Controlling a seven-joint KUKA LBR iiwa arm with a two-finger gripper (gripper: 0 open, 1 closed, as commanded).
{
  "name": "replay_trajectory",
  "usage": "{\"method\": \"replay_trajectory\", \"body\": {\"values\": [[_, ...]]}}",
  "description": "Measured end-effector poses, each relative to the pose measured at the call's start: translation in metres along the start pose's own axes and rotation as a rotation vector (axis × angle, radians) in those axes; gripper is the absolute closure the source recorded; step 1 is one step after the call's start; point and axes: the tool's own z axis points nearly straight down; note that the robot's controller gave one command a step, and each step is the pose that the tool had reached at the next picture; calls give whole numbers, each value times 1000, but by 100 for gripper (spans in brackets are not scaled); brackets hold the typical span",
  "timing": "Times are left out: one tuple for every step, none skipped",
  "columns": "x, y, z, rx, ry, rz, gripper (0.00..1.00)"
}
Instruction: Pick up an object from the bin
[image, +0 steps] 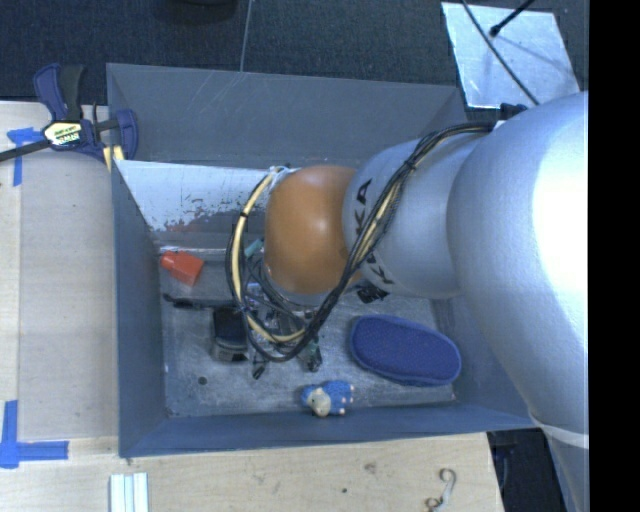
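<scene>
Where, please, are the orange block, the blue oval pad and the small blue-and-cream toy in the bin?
Orange block (182, 266): camera view, middle of its top face.
Blue oval pad (404, 350): camera view, centre of its upper surface.
Small blue-and-cream toy (330, 397): camera view, its middle.

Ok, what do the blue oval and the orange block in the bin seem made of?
Blue oval: probably fabric or foam, matt, with a fine woven-looking texture. Orange block: likely plastic or painted wood, smooth faces, crisp edges; can't settle which.
</scene>
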Motion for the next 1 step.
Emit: {"method": "replay_trajectory", "body": {"values": [[-1,-3,-122,-3,-22,-10,100]]}}
